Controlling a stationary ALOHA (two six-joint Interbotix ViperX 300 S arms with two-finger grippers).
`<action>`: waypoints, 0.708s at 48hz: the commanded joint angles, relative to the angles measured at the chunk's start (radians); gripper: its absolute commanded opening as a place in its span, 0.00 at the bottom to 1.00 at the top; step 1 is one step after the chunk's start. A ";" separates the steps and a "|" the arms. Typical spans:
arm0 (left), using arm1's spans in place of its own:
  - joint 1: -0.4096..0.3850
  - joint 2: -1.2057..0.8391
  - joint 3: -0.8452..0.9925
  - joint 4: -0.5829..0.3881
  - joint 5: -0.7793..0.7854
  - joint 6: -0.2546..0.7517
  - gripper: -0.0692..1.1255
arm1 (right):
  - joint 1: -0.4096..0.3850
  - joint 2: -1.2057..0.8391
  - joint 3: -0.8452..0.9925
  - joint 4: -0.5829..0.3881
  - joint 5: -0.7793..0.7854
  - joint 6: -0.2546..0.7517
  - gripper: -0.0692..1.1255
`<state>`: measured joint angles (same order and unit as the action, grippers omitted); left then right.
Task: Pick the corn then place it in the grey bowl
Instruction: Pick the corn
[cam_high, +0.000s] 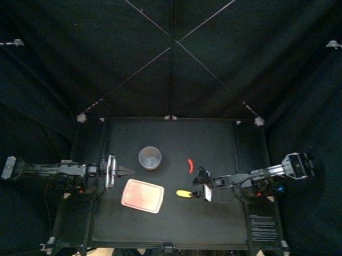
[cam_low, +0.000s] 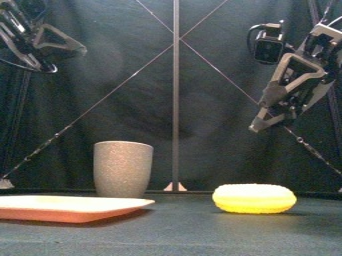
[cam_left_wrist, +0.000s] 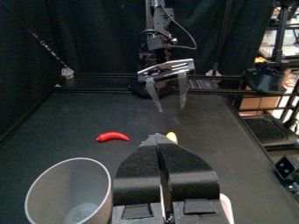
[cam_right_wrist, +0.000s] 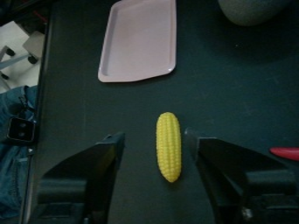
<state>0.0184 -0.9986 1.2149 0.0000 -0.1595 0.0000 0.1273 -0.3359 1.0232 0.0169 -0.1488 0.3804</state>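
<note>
The yellow corn (cam_high: 186, 193) lies on the table, right of the pink tray (cam_high: 143, 196); the front view shows the corn (cam_low: 254, 198) low at the right. My right gripper (cam_high: 205, 181) hangs above it, open, and in its wrist view the corn (cam_right_wrist: 170, 146) lies lengthwise between the spread jaws, untouched. The tall grey speckled cup (cam_high: 151, 155) stands upright behind the tray, also seen as the cup (cam_low: 123, 167) in the front view. My left gripper (cam_left_wrist: 160, 166) is shut on nothing, hovering near the cup (cam_left_wrist: 70, 194).
A small red chili toy (cam_high: 191, 164) lies between the cup and the right gripper. The pink tray (cam_right_wrist: 140, 39) holds nothing. The left arm rests at the table's left side.
</note>
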 joint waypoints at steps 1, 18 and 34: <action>0.002 0.002 -0.020 -0.002 -0.003 -0.002 0.03 | 0.012 0.057 -0.055 -0.003 -0.003 0.002 0.91; 0.002 0.000 -0.017 -0.002 -0.003 0.000 0.03 | 0.015 0.265 -0.135 -0.003 0.038 0.002 0.93; 0.000 0.002 -0.014 0.000 0.002 0.000 0.03 | 0.017 0.339 -0.161 -0.009 0.049 -0.002 0.92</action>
<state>0.0184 -1.0002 1.2164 -0.0015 -0.1549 -0.0015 0.1488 0.0107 0.8790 0.0107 -0.0966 0.3804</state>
